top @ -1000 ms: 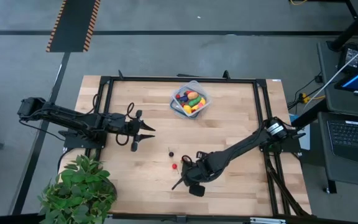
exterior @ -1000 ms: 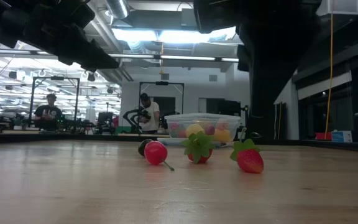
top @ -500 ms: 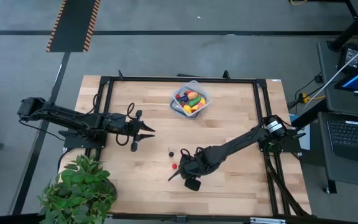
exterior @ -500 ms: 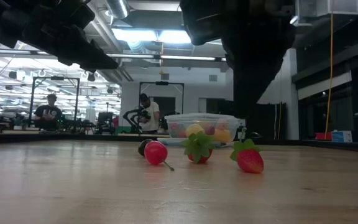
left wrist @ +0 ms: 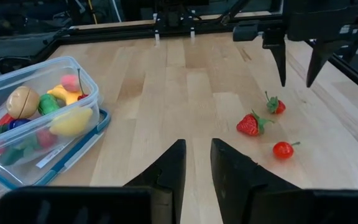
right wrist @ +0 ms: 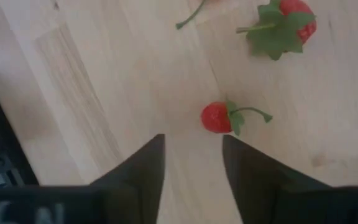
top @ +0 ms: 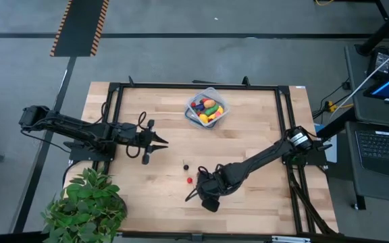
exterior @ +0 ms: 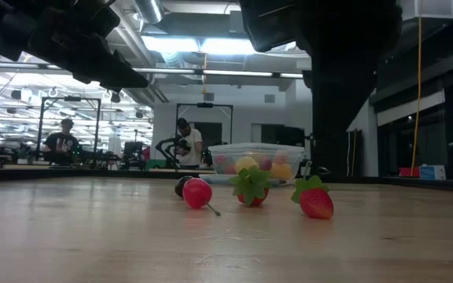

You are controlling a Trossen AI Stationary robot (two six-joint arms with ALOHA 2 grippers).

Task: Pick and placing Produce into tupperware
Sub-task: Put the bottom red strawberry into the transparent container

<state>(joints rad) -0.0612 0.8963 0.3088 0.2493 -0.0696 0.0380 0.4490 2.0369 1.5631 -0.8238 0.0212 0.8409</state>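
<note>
The tabletop (top: 248, 121) is pale wood in jointed planks, smooth with a soft satin sheen. The tupperware (left wrist: 17, 81) is clear, glossy plastic with a bluish rim. The toy strawberry (right wrist: 217, 117) looks like shiny red plastic with a matt green leafy cap. The fingers (right wrist: 135, 168) of the right end effector (right wrist: 191, 168) are dark, matt plastic.

Even overhead light washes the wooden table (top: 248, 128), casting soft, short shadows. Ceiling strip lights (exterior: 211, 45) glare at table level, silhouetting the arms. The nearest tabletop blurs in the low view.
</note>
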